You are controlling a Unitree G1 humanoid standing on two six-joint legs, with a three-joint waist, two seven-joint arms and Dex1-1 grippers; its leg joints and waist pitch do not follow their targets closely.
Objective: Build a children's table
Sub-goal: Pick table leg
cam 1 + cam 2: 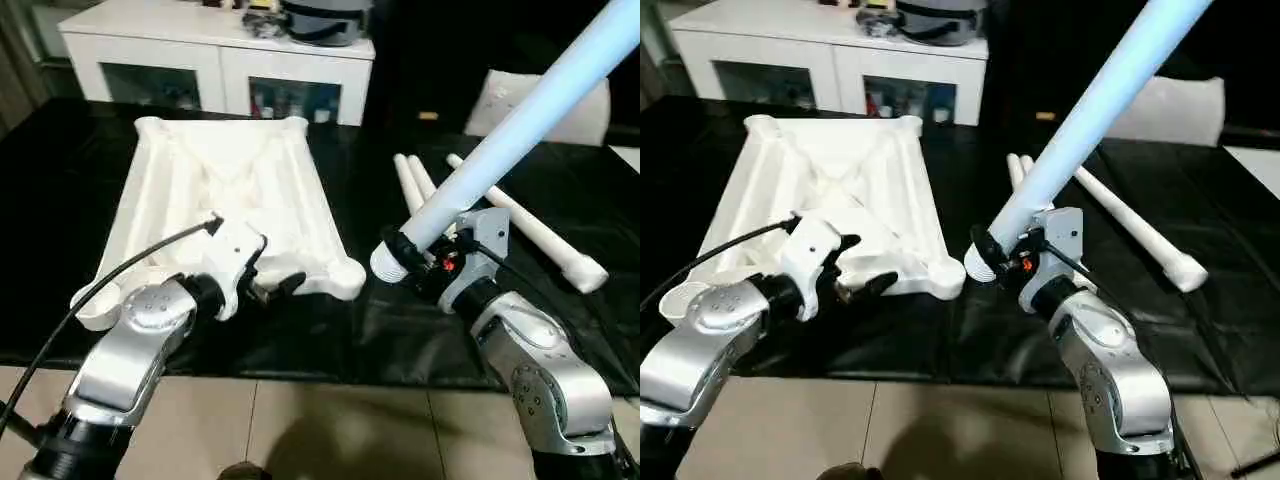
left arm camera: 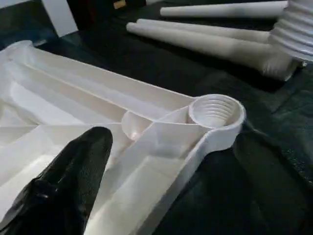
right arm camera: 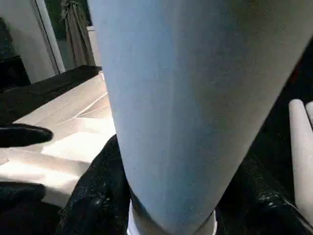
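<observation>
While the right gripper [image 1: 432, 262] has its fingers closed on a leg [image 1: 520, 115], that leg slants from centre right to the upper right corner of the head view, its threaded end low and just right of the tabletop's near right corner socket [image 2: 215, 111]. The tabletop [image 1: 225, 190] lies ribbed side up on a black sheet [image 1: 360, 330], left of centre. The left gripper [image 1: 270, 275], fingers spread and holding nothing, hovers at the tabletop's near edge, left of that socket; in the left wrist view one black finger [image 2: 68, 181] lies over the ribs. Three more legs [image 1: 540, 235] lie on the black sheet, right of centre, behind the held leg. At upper left stands a white cabinet [image 1: 215, 60] with glass doors.
</observation>
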